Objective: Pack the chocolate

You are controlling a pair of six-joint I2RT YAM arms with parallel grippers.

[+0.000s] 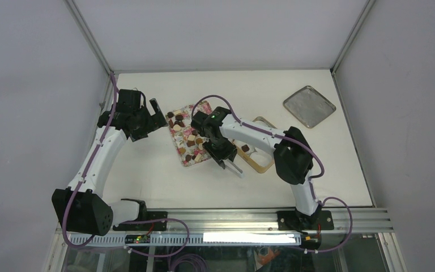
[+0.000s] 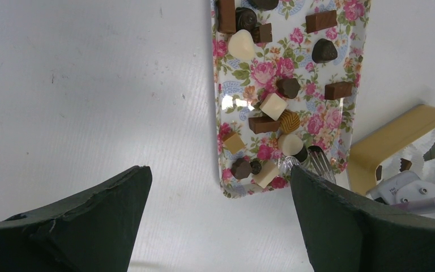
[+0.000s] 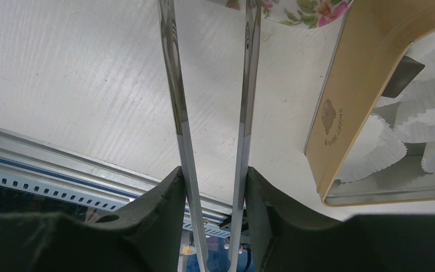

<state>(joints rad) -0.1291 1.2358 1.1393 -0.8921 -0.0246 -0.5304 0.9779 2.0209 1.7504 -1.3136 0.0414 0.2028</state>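
Observation:
Several small chocolates [image 2: 273,106], dark, tan and cream, lie on the pink floral tray [image 2: 272,68], also seen from above [image 1: 191,139]. My left gripper [image 2: 220,171] is open and empty, hovering over bare table just left of the tray [image 1: 157,116]. My right gripper [image 3: 212,173] is shut on metal tongs [image 3: 175,85], whose arms stand apart. The tong tips [image 2: 317,161] reach the tray's near end; I cannot tell if they hold a piece. A gold tin [image 3: 351,96] with white paper cups [image 3: 425,96] holds a dark chocolate [image 1: 244,148].
The gold tin [image 1: 259,158] sits right of the floral tray [image 1: 175,131], under my right arm. A silver lid [image 1: 309,105] lies at the back right. The metal rail [image 1: 232,218] runs along the near table edge.

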